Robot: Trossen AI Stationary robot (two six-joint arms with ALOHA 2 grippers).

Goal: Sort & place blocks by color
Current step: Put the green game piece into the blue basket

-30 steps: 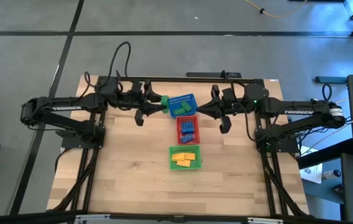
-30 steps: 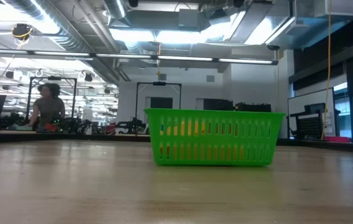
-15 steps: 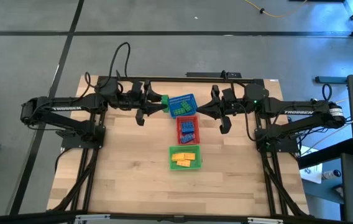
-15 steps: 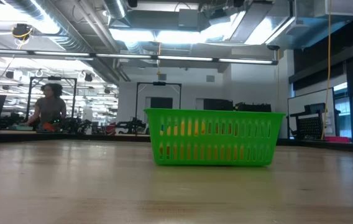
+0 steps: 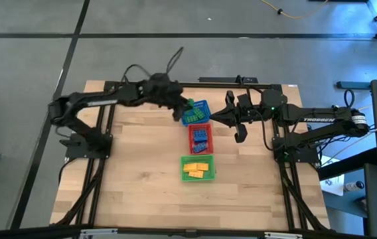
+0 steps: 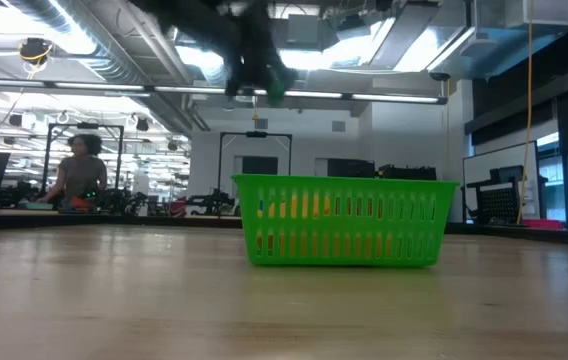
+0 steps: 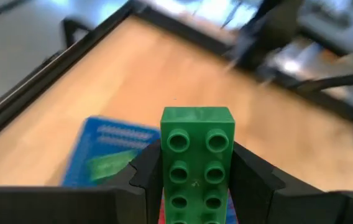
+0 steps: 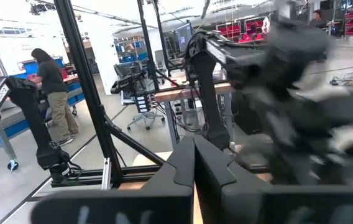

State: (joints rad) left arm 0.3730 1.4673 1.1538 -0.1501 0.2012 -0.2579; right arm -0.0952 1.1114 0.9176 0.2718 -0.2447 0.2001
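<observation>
My left gripper [image 5: 183, 109] is shut on a green studded brick [image 5: 190, 105] in the air over the left rim of the blue basket [image 5: 197, 113]. The brick also shows in the left wrist view [image 7: 196, 155] and high in the low view [image 6: 275, 90]. The blue basket [image 7: 105, 158] holds green blocks, the red basket [image 5: 200, 136] holds blue blocks, and the green basket [image 5: 197, 167] holds yellow blocks. My right gripper [image 5: 220, 118] is shut and empty, just right of the blue and red baskets; its fingers meet in the right wrist view [image 8: 194, 168]. My left gripper pinches the green brick's two long sides [image 7: 164, 163] between its two fingers. The fingers lie along the brick, and its free end sticks out past the fingertips. The studs face the wrist camera. The brick is lifted clear, above the blue basket.
The three baskets stand in a row down the table's middle, blue farthest, green [image 6: 344, 220] nearest. Bare wood lies to the left, right and near side. A person [image 6: 82, 180] stands in the room beyond the table.
My left arm has moved a little toward the right, carrying the green brick from beside the blue basket to above its left rim. The gripper has come into the top of the low view. My right arm has kept still.
</observation>
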